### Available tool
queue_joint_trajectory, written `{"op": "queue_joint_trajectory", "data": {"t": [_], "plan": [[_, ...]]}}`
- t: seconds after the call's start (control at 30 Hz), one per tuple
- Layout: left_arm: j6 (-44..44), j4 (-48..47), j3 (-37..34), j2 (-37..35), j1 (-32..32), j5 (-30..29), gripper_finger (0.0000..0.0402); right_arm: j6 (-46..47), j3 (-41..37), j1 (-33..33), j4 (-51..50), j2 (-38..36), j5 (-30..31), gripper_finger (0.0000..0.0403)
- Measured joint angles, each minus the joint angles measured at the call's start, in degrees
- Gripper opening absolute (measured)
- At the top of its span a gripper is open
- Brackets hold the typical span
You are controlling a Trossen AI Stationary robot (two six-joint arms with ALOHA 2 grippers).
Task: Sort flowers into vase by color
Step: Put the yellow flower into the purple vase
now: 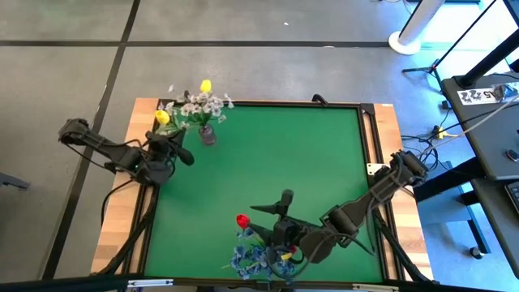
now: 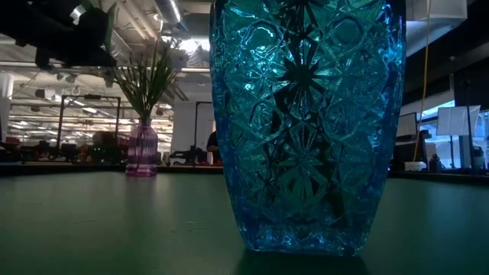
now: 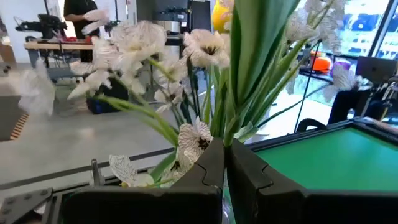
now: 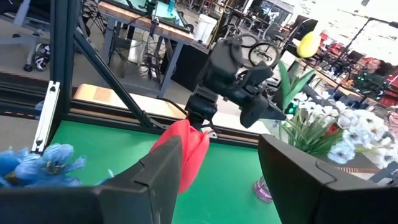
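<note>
In the high view, my left gripper [image 1: 180, 152] is at the table's far left, shut on a yellow tulip [image 1: 162, 118] next to the pink vase [image 1: 208, 135]. That vase holds white sprays [image 1: 199, 104] and another yellow tulip [image 1: 205, 85]. My right gripper [image 1: 272, 237] is open near the near edge, beside the blue glass vase [image 2: 306, 122]. This vase holds the blue bunch [image 1: 250, 258] and a red tulip [image 1: 242, 220]. In the right wrist view the red blossom [image 4: 185, 152] stands just past one finger. Whether it touches that finger, I cannot tell. My left gripper pinches the yellow tulip's green stalk and leaves [image 3: 239, 118] between its two shut fingers [image 3: 205, 168], well below the blossom [image 3: 219, 14]. The tulip is lifted clear and rises upright above the fingers, close to the white sprays [image 3: 205, 46].
The green mat [image 1: 308, 162] has a raised dark frame [image 1: 369, 146] and wooden borders. The mat's middle and right part is bare. Cables and desks stand off the table's right side. A person [image 3: 78, 9] stands in the room beyond the table.
</note>
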Motion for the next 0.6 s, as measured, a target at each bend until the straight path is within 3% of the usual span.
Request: {"op": "queue_joint_trajectory", "data": {"t": [0.3,0.6], "plan": [[20.83,16.79,0.0,0.0,7.51,4.07,0.0004,0.11,0.0,-0.95,0.13,0.0,-2.18,0.0209],[31.68,29.38,0.09,3.32,25.04,21.57,0.0004,-1.07,0.0,-0.92,0.51,0.0,-2.18,0.0209]]}}
